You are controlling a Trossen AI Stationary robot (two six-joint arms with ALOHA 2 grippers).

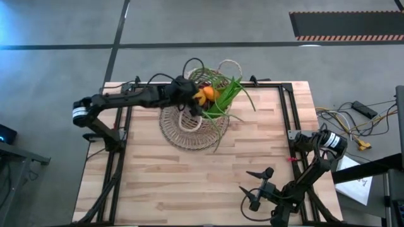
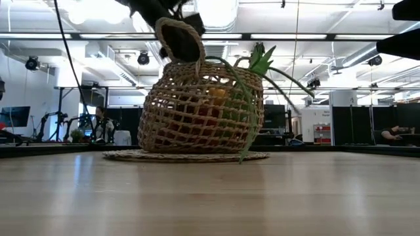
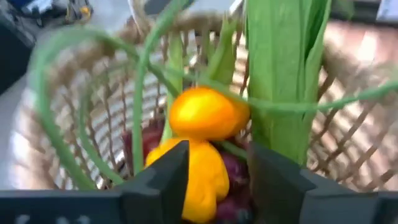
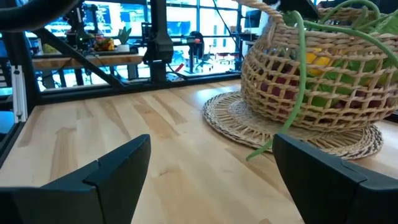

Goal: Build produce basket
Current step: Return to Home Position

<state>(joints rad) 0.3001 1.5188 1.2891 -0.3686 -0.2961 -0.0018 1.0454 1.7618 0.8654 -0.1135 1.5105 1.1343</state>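
Observation:
The tan wicker basket stands on a round woven mat at the table's far middle; it also shows in the low view. Inside are an orange, a yellow piece, dark red fruit, a green leek and long green onions that droop over the rim. My left gripper reaches in over the basket's left rim, its fingers a little apart with the yellow piece between them. My right gripper is open and empty at the near right. My left gripper comes at the basket's contents from the table's left, slanting down. The yellow piece lies beside one finger, with dark fruit showing in the gap to the other finger. Whether either finger touches it, I cannot tell.
The basket's two loop handles stand up at its near-left and far sides. Black rails run along the table's left and right edges. Bare wood lies between the mat and the near edge.

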